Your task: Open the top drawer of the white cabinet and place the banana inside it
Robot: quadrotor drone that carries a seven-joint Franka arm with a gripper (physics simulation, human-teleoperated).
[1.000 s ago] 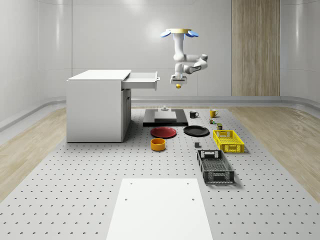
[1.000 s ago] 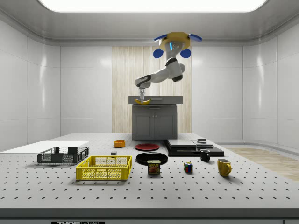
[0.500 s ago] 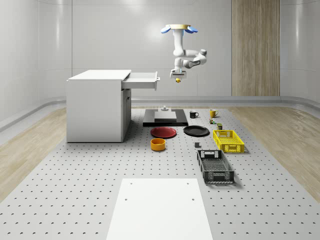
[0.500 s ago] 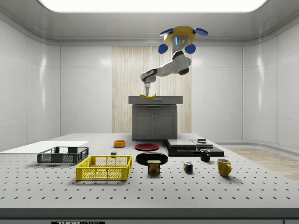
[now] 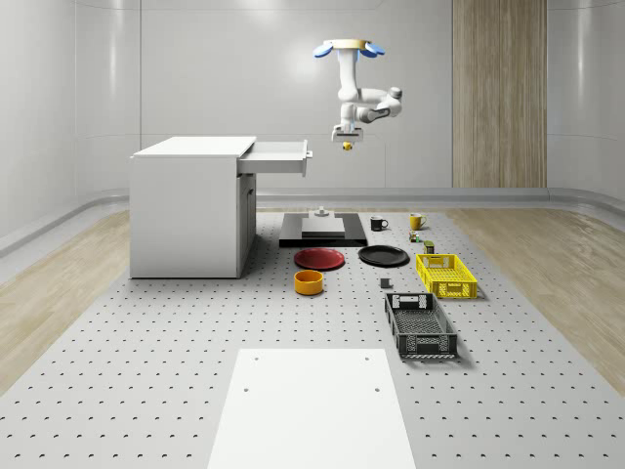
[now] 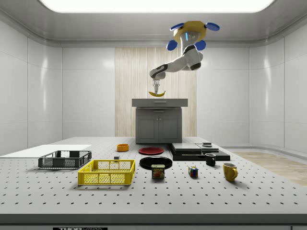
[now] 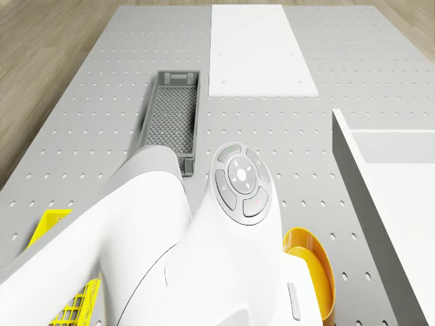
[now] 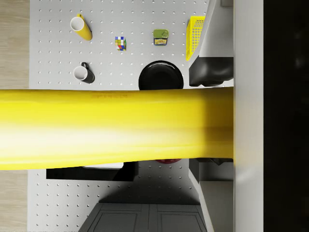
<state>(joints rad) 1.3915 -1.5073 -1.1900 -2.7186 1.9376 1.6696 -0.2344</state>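
— Where is the banana (image 6: 156, 93)?

— It hangs in the air, pinched crosswise in the gripper (image 6: 155, 90), above the level of the white cabinet's (image 5: 187, 207) top. In the whole-scene view the banana shows as a small yellow spot just off the front of the open top drawer (image 5: 277, 156), to that view's right, higher than the drawer's rim and not over it. In the wrist view its smooth yellow skin runs as a broad band across the frame.

— And the fingers?

— They are closed onto the banana's middle, and its curved ends stick out to either side in the side view.

— Where is the drone (image 5: 349, 49)?

— It hovers high, near the ceiling, beyond the drawer's front and over the grey perforated table (image 5: 146, 342). The glossy white arm (image 6: 178, 64) bends down from it to the gripper.

— What lies below?

— A flat black slab (image 5: 323, 233), a round red plate (image 5: 320, 258) and a black plate (image 5: 383, 256), an orange bowl (image 5: 309, 282), a yellow mesh crate (image 5: 446, 275) and a dark grey mesh crate (image 5: 420, 325). A plain white panel (image 5: 312, 408) lies at the near end of the table.
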